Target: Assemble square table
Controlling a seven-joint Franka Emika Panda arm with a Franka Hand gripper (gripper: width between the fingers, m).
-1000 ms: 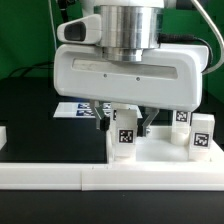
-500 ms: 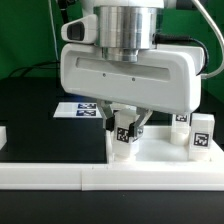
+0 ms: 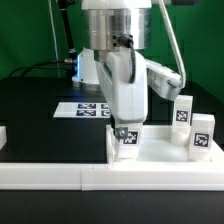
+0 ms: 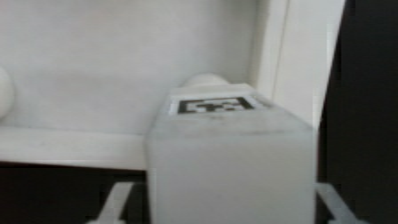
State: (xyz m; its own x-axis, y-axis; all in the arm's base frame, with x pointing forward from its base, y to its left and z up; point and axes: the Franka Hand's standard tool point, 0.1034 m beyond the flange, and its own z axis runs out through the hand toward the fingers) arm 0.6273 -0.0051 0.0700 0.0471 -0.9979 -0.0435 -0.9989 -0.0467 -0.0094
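Black tabletop (image 3: 40, 110) fills the exterior view, with a green wall behind and a long white border rail (image 3: 60, 172) across the front. On it lies the square table's slab (image 3: 160, 148), white plastic, flat, at the exterior view's right. I count three blocky white legs, each with a black-and-white tag: one leg (image 3: 127, 139) stands on the slab's near corner, and the gripper (image 3: 125, 130) has come down over it, fingers pinching its sides; two more legs (image 3: 184, 110) (image 3: 203, 136) stand at the far right. One marker board (image 3: 88, 110) lies behind.

Seen from the wrist, the clamped leg (image 4: 228, 150) fills the middle, upright, its tag (image 4: 215, 103) on its side, the pale slab (image 4: 107, 60) behind it.
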